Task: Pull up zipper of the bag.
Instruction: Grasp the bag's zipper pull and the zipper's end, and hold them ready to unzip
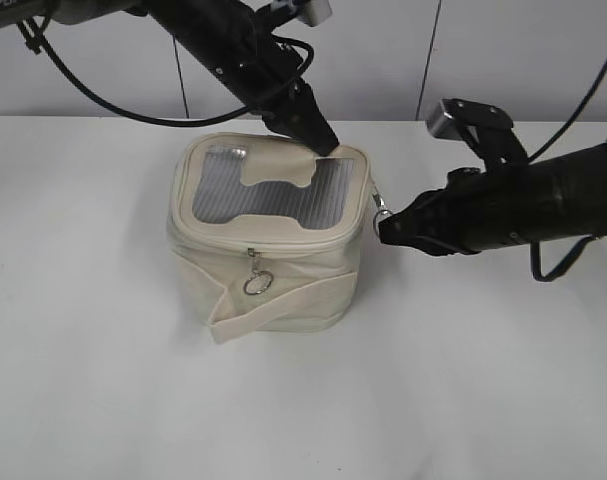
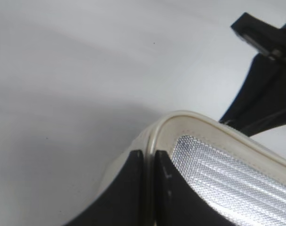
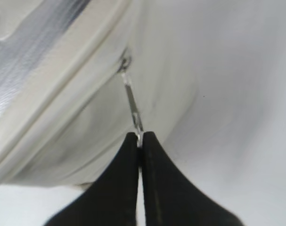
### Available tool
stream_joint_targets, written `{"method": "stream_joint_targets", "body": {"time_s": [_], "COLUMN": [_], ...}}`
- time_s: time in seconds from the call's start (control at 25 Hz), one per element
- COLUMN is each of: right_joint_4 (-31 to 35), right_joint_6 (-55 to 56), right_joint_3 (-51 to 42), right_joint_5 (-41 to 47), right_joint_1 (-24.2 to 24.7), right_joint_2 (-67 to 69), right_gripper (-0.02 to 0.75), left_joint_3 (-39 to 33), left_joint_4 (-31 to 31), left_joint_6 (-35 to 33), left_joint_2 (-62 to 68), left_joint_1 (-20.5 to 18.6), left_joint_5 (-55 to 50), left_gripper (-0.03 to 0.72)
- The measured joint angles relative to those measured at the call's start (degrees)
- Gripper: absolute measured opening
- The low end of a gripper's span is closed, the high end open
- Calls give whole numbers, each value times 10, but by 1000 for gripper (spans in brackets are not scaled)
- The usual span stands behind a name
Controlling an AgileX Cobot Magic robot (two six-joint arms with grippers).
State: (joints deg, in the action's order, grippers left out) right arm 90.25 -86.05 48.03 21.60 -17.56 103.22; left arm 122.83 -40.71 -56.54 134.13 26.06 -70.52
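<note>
Both grippers clamp: left (image 2: 149, 188) on bag (image 1: 273, 270) rim, right (image 3: 139, 146) on zipper (image 3: 133, 106) pull (no lettering legible).

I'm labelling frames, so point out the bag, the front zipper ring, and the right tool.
bag (image 1: 283, 265): exterior view, front fabric wall.
front zipper ring (image 1: 255, 285): exterior view, ring's rim.
right tool (image 3: 140, 141): right wrist view, between fingertips.

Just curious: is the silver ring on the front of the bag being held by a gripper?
No, the front ring hangs free on the bag; the right gripper pinches the other pull instead.

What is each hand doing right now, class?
Left hand: closed on the rim of the small cream-white fabric bag.
Right hand: closed on a small silver zipper pull.
</note>
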Motion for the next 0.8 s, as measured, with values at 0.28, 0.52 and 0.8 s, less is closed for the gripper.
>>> {"method": "stream_joint_targets", "body": {"time_s": [0.28,0.52,0.8], "right_joint_4": [-4,-4,56], "right_joint_6": [4,28,33], "right_joint_3": [-89,-95,3], "right_joint_5": [21,25,-68], "right_joint_1": [-25,-137,-270], "right_joint_2": [-113,-113,-35], "right_gripper": [8,8,8], "left_joint_3": [0,0,0], "left_joint_4": [0,0,-1], "left_joint_6": [30,71,101], "left_joint_2": [0,0,0], "left_joint_1": [1,1,11], "left_joint_5": [-2,6,5], "left_gripper": [27,24,24]}}
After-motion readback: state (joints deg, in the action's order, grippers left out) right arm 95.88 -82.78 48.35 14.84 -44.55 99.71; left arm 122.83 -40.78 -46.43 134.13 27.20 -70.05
